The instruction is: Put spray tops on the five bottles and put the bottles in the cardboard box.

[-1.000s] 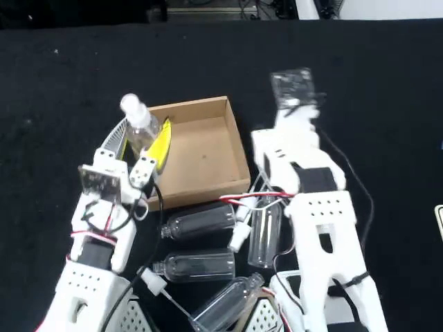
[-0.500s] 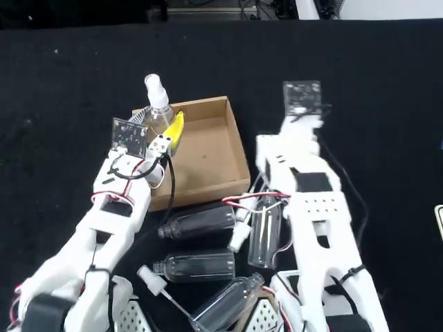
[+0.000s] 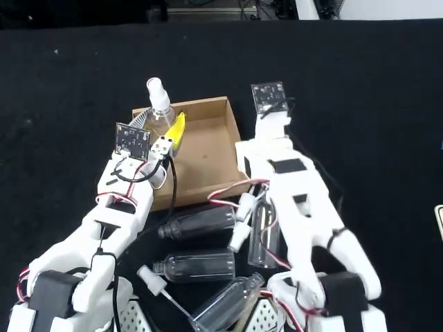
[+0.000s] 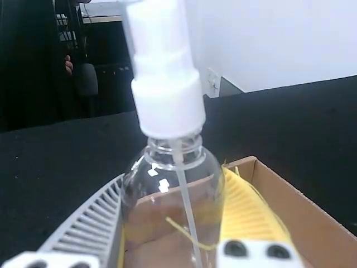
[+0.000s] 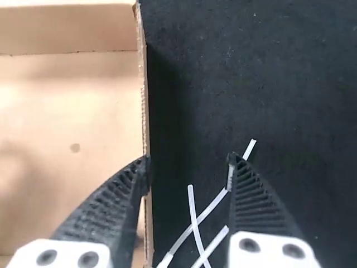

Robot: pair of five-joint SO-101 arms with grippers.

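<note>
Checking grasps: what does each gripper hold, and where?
Left gripper holds the capped bottle by its body, below the shoulder; right gripper holds nothing.

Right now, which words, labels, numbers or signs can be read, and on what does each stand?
None can be read. The cardboard box has plain walls and floor. The upright spray bottle and the clear bottles lying on the table carry no label or print that I can see.

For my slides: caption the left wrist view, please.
Left gripper grips a spray-topped bottle at the cardboard box rim.
</note>
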